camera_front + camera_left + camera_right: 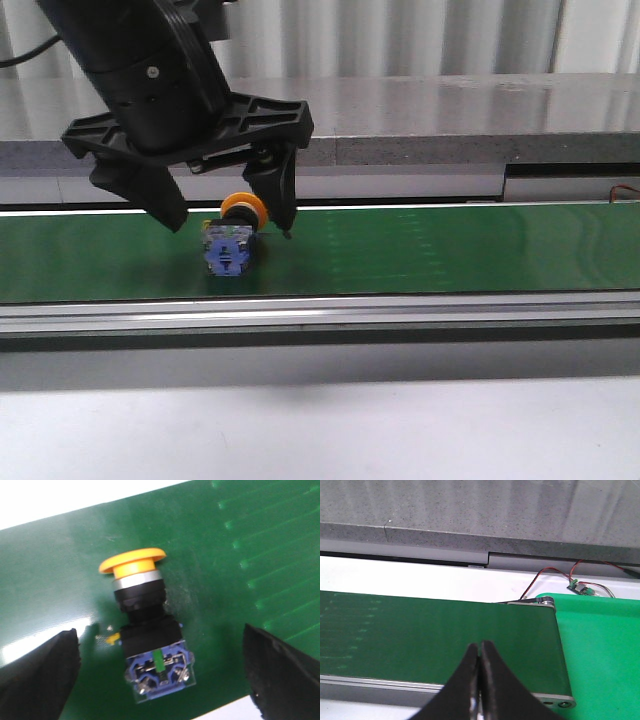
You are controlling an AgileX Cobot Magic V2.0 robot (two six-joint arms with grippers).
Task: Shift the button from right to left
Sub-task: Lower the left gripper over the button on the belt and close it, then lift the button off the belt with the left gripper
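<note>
- Left gripper (225, 210): jaws spread wide, hanging over the button (232, 240) and straddling it; in the left wrist view both fingers (40, 672) stand clear of the body, touching nothing.
- Button: lies on its side on the green belt (450, 250), left of the belt's middle, yellow-orange cap toward the far edge, blue terminal block toward the near rail (400, 312).
- Belt: bare green surface extends rightward from the button.
- Right gripper (480, 680): fingers pressed together, holding nothing, in front of the belt's near rail.
</note>
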